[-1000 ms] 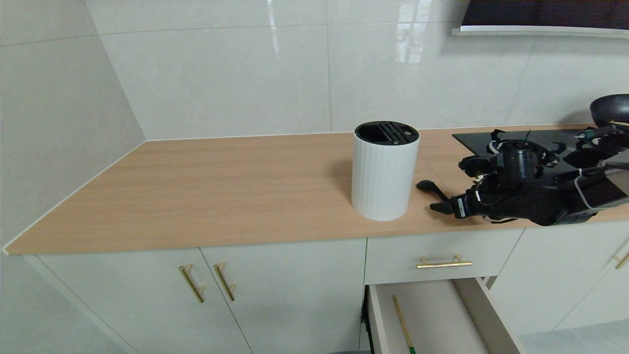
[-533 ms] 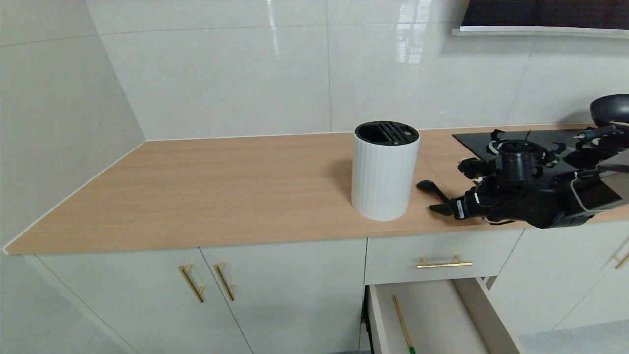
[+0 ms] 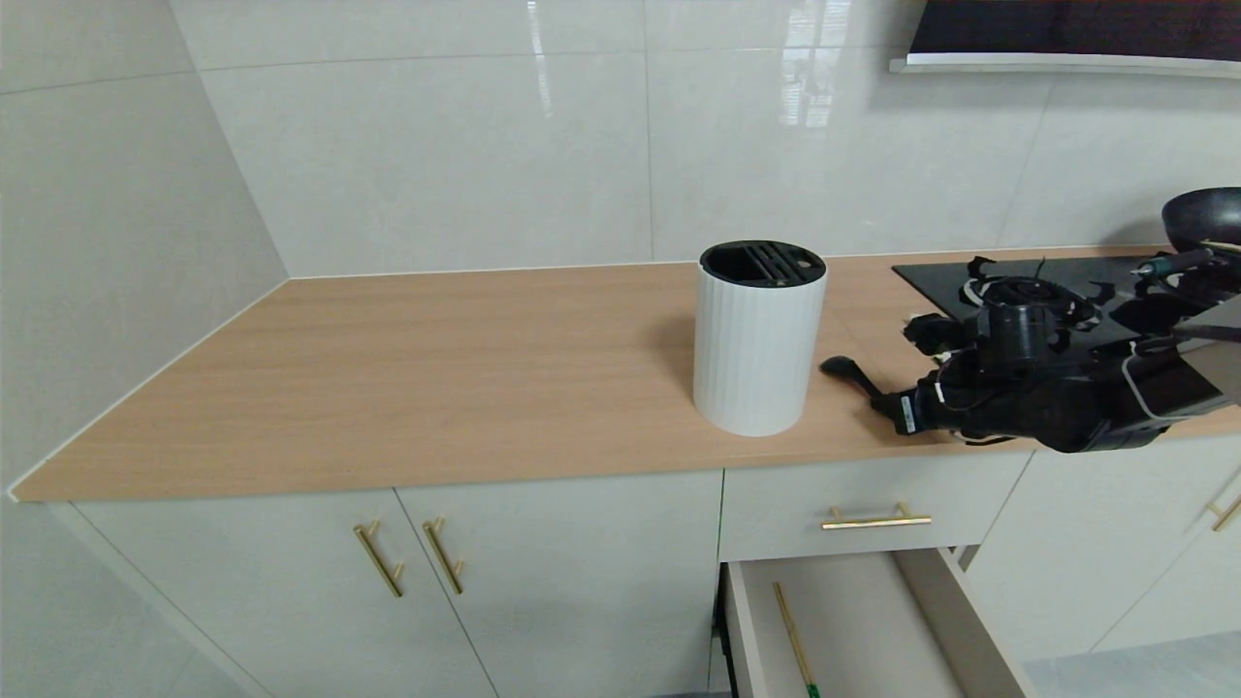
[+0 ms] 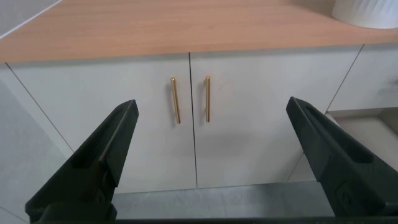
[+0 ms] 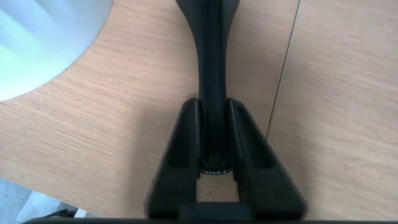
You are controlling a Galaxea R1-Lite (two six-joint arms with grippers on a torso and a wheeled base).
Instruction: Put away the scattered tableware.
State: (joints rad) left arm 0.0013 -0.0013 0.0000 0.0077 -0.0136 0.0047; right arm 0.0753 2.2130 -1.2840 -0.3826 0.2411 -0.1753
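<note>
Grasping the black utensil (image 5: 211,74) by its handle, the right fingers (image 5: 184,149) could swing it against the holder (image 3: 759,339) beside them; left fingers (image 4: 93,168) open.

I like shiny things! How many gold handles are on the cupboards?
4 gold metal bar handles: left door handle and right door handle side by side, drawer handle on the shut white drawer, edge handle far right. The open drawer's may be hidden.

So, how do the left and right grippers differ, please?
The left gripper is open and empty; the right gripper is shut on a black utensil. The left gripper faces the cabinet doors below the counter; the right gripper lies low over the counter beside the white holder. Both are black.
</note>
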